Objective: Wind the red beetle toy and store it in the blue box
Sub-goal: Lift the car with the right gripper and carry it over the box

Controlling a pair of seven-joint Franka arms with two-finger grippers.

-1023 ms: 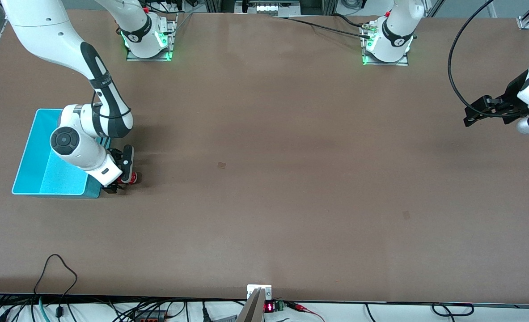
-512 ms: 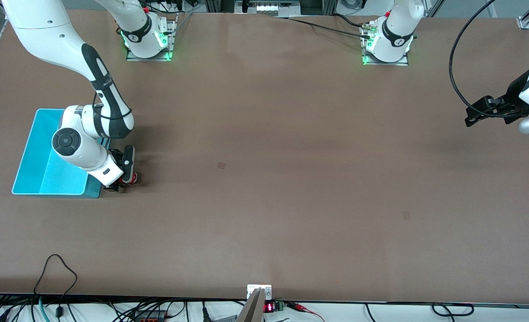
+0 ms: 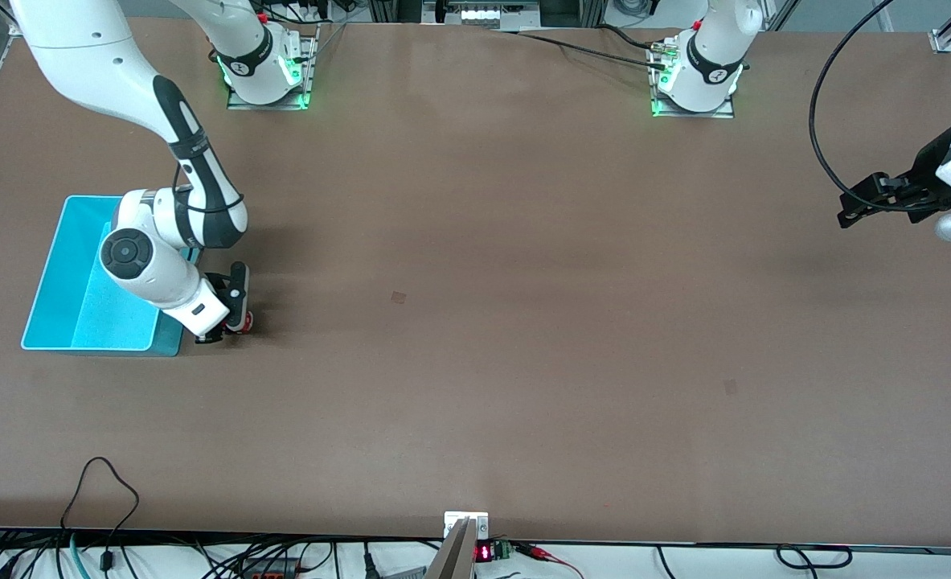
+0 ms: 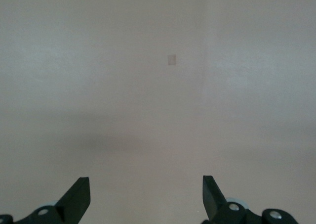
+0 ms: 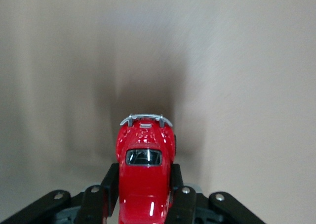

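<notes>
My right gripper [image 3: 230, 320] is shut on the red beetle toy [image 3: 245, 322], low at the table beside the blue box's corner nearest the front camera. In the right wrist view the glossy red beetle toy [image 5: 144, 169] sits between the black fingers [image 5: 109, 184], its silvery bumper pointing away over the brown table. The blue box [image 3: 57, 281] is a cyan bin at the right arm's end of the table, partly covered by the right arm. My left gripper [image 3: 853, 207] waits open and empty at the left arm's end; its fingertips [image 4: 79, 197] show only bare table.
The brown table [image 3: 483, 322] spreads wide between the two arms. Cables and a small display [image 3: 483, 552] lie along the edge nearest the front camera. The arm bases [image 3: 266, 76] stand at the table's top edge.
The right arm has shifted slightly toward the left arm's end with the beetle toy held low at the table. The left arm has hardly moved.
</notes>
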